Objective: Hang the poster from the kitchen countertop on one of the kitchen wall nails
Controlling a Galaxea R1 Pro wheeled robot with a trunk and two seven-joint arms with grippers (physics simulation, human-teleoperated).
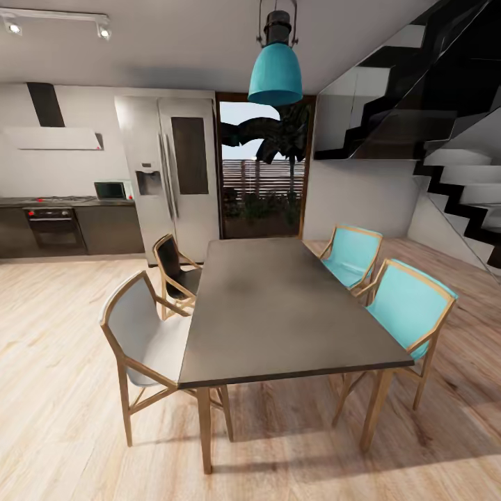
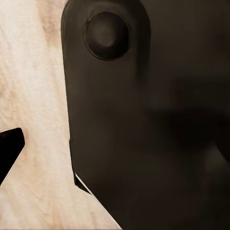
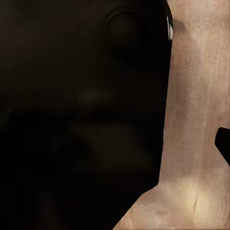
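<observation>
The kitchen counter (image 1: 66,201) sits far off at ten o'clock in the head view, its long axis running left to right above the dark oven (image 1: 53,227). A dining table (image 1: 278,306) with four chairs stands ahead. Both wrist views show dark robot casing over pale wooden floor (image 2: 33,96); whether either pincer is wide or narrow cannot be told.

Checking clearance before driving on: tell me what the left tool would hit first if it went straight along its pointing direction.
Most likely the wooden floor: the left wrist view looks onto pale planks beside a dark robot part. The tool's fingers aren't clearly visible, and depth is unclear, so treat this as a guess.
</observation>
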